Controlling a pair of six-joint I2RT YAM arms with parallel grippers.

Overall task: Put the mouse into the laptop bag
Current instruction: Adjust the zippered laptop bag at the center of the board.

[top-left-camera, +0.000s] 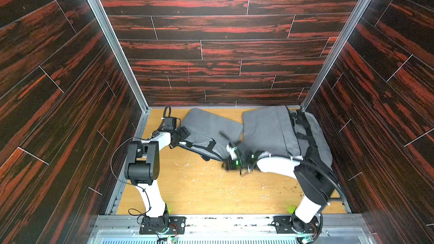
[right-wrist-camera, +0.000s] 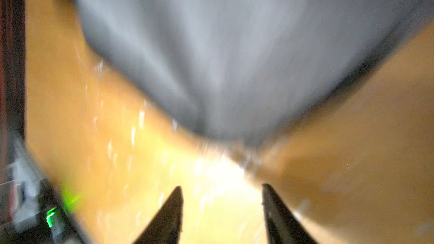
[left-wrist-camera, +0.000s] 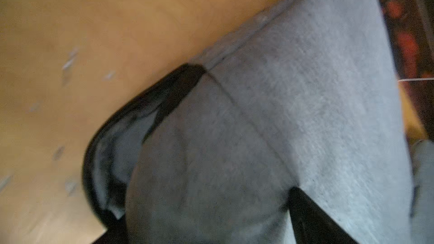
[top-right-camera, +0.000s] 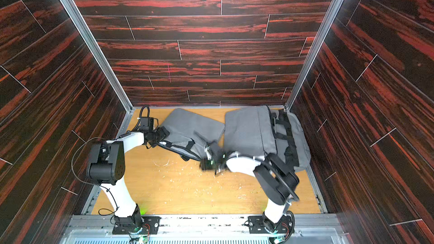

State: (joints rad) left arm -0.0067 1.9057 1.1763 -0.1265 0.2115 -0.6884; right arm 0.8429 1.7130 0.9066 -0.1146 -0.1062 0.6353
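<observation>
1. Black fingers of the right hand (right-wrist-camera: pixel 222 186) stand apart with nothing between them, only bare worktop (right-wrist-camera: pixel 352 160) underneath. They're aimed at a rounded grey corner I take to be the near end of the grey bag (top-left-camera: pixel 206 127).
2. Left hand (top-left-camera: pixel 182 134) sits at the opposite end of that bag, fingers wide with fabric bulging in between. Can't tell if it's really pinching or only straddling.
3. Mouse: nowhere, honestly, not in any view. My guess is it's inside the bag or hidden behind an arm, can't say which.
4. Handling-wise a mouse should be light, hard and a bit slick, so I'd take it across its sides. The bag looks soft and floppy, so hold the black-trimmed edge (left-wrist-camera: pixel 141 106) by what looks like the opening.
5. Both top views show a second grey bag (top-right-camera: pixel 249 127) with black straps in the back right corner, right next to the first. The wrist views don't clearly show it. Left wrist gives trim and seam close up, while right wrist is mostly blur plus pale flecks (right-wrist-camera: pixel 133 134) on the wood.
</observation>
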